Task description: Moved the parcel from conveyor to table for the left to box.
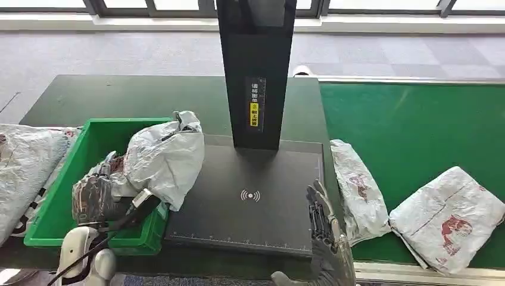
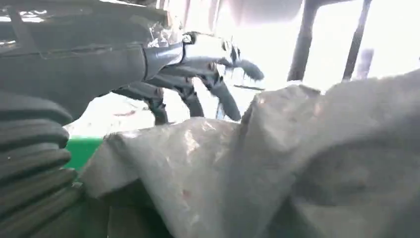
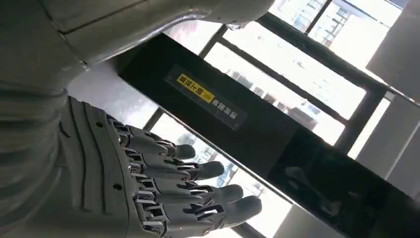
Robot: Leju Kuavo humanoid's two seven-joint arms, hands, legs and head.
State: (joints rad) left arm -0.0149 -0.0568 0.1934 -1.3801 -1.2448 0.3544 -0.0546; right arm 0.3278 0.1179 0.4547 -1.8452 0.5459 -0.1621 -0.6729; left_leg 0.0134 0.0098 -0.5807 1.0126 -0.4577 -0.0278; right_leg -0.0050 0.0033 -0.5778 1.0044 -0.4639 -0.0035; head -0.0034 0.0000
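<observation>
Head view: a dark bench (image 1: pixel 89 98) stands on grey carpet below windows, a green conveyor (image 1: pixel 417 119) beside it. The left hand (image 1: pixel 98 193) grips a grey parcel (image 1: pixel 164 158) over the green bin's (image 1: pixel 89 134) edge, long axis tilted up and away. Left wrist view: the parcel (image 2: pixel 277 168) lies close beneath the fingers (image 2: pixel 218 94). Right wrist view: the right hand (image 3: pixel 168 193) is empty, fingers straight and slightly apart, near the black scanner post (image 3: pixel 237 119).

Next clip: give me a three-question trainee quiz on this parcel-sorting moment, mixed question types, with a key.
1. True or false: the left hand holds a grey parcel at the green bin.
2. How many parcels lie on the green conveyor? A) none B) two C) four
3. Fill in: the right hand is ____, holding nothing, beside the black scanner pad.

Key: 1 true; 2 B, one near the pad and one farther right; 3 open.
</observation>
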